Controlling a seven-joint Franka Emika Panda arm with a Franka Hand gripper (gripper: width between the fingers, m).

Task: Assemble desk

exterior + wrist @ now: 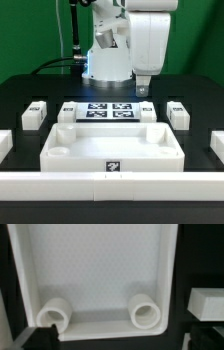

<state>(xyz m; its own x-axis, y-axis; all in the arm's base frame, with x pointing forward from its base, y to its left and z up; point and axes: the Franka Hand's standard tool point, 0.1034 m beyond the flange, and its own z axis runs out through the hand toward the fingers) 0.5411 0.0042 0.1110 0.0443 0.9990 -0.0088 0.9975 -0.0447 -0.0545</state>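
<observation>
Four white plastic block legs (36, 114) with black-and-white square tags sat on your black desk (12, 108), two to each side of the middle, and none sat in a socket.

Starting from the exterior view's left, the first two legs lay apart from the centre, probably so you could reach each one without sweeping across the main part. Next came the thin flat white marker board (108, 110), lying just behind the large white plastic tray-like top (112, 160) with its raised rim. That top rested mid-desk, open side up. Its front wall was just beside the long white rail-like border (60, 185), though you could not tell if they touched. I judged the border served as a stop to keep the top square. In the wrist view two rounded corner sockets (55, 314) faced upward, ready to take legs.

Right of centre, your pincer (143, 90) hung near the board's right end, high above the top, its jaws spread wide and nothing between them. Further right lay the other two legs, one showing beside the top's wall in the wrist view.

Room looked fair at the sides, where bare black strips ran between the top's side walls and the legs. The rim, border and board crowded the centre, so a low approach there seemed tight.
</observation>
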